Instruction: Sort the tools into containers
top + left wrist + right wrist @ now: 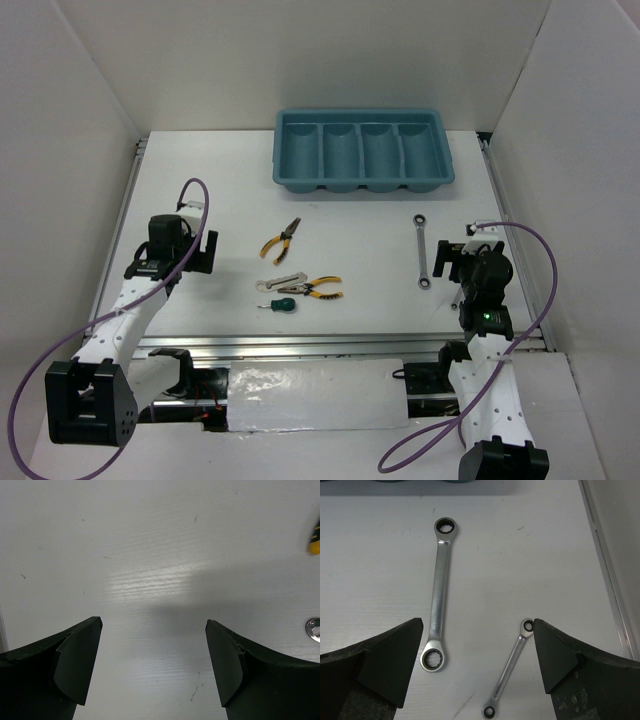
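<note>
The teal tray [365,186] with four oblong containers stands at the back of the table. In front of it lie yellow-handled pliers [279,241], a second pair of pliers [322,288], a small silver piece [282,283] and a green-handled screwdriver [280,304]. A long silver wrench [422,251] lies to the right. My left gripper [205,250] is open over bare table, left of the pliers, with nothing between its fingers [80,665]. My right gripper [477,627] is open above the long wrench [439,595] and a small wrench [510,672], which lie between the fingers' lines.
White walls enclose the table on three sides. A metal rail [610,580] runs along the table's right edge, close to my right gripper. At the right edge of the left wrist view show a yellow handle tip [314,539] and a silver ring end [314,629].
</note>
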